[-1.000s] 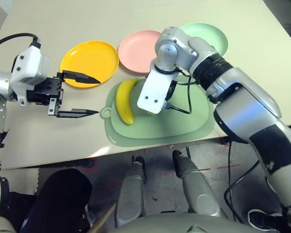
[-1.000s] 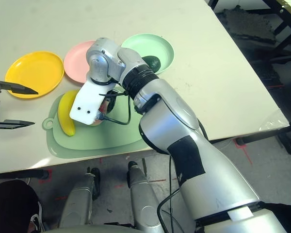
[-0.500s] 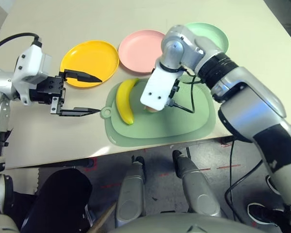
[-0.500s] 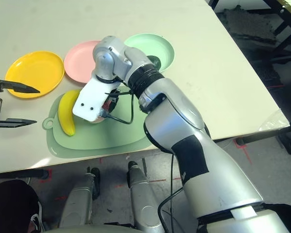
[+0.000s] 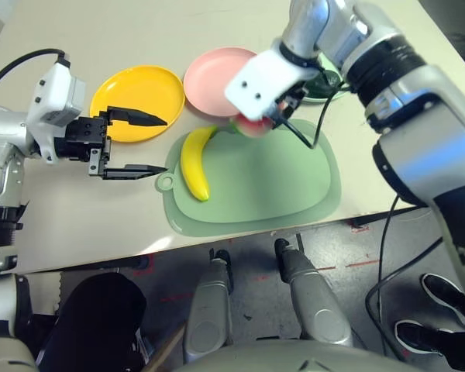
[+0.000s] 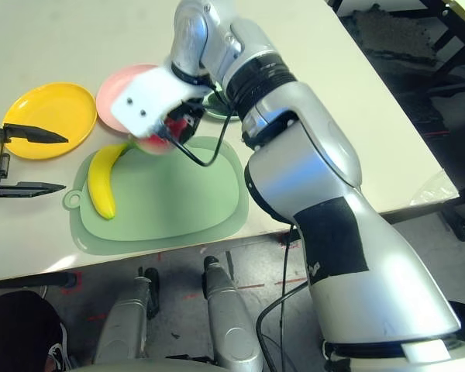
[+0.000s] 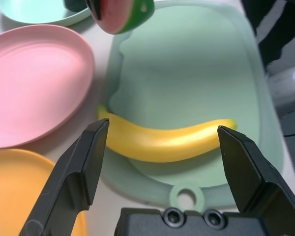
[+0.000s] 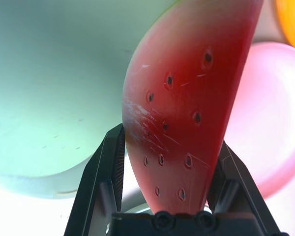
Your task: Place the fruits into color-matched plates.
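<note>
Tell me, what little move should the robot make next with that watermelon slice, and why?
Probably carry it a bit further over the pink plate and lower it. The right claw is shut on the watermelon wedge, held in the air near that plate's edge, and pink is its closest colour match.

The right arm is covering most of the green plate (image 5: 335, 87) and the avocado on it (just a dark sliver is peeking out in the left wrist view), while the right gripper's white housing is hiding all but a red edge of the watermelon (image 5: 253, 126).
</note>
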Robot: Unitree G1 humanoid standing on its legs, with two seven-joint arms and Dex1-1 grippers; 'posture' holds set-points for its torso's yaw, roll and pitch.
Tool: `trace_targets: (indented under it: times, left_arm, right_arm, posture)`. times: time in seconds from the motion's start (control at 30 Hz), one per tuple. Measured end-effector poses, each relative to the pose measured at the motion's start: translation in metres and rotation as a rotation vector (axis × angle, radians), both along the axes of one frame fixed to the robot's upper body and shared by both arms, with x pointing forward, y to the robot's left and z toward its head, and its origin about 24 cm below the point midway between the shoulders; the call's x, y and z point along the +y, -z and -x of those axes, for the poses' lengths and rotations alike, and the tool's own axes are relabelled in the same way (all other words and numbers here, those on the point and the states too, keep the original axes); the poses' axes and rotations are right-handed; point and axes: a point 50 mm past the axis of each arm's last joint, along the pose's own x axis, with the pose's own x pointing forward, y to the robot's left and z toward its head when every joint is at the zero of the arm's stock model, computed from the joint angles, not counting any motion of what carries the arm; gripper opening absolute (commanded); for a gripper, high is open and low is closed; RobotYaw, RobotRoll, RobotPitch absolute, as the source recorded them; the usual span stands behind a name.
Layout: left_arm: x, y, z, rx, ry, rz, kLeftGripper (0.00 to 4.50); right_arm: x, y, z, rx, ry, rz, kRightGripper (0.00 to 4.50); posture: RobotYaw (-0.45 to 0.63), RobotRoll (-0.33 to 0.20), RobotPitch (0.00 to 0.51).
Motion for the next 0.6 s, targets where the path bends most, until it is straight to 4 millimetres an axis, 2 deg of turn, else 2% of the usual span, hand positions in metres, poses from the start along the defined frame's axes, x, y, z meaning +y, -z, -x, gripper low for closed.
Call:
trace_targets:
  times: [0.17,0.4,0.6]
  left_arm:
    - [0.002,-0.001,-0.005,-0.029,-0.09,-0.026,4.5]
    - [0.007,0.0,-0.015,-0.087,-0.239,-0.035,4.5]
    - [0.004,-0.009,-0.026,-0.139,-0.362,0.018,4.5]
  right_arm:
    - [0.002,0.005,-0.01,-0.055,0.089,-0.094,2.24]
    - [0.018,0.008,-0.019,-0.179,0.172,-0.275,2.24]
    - [0.024,0.01,-0.025,-0.274,0.234,-0.347,2.24]
  posture:
    - [-0.01,0.0,0.329]
    - [0.0,0.0,0.33]
    - [0.02,0.0,0.328]
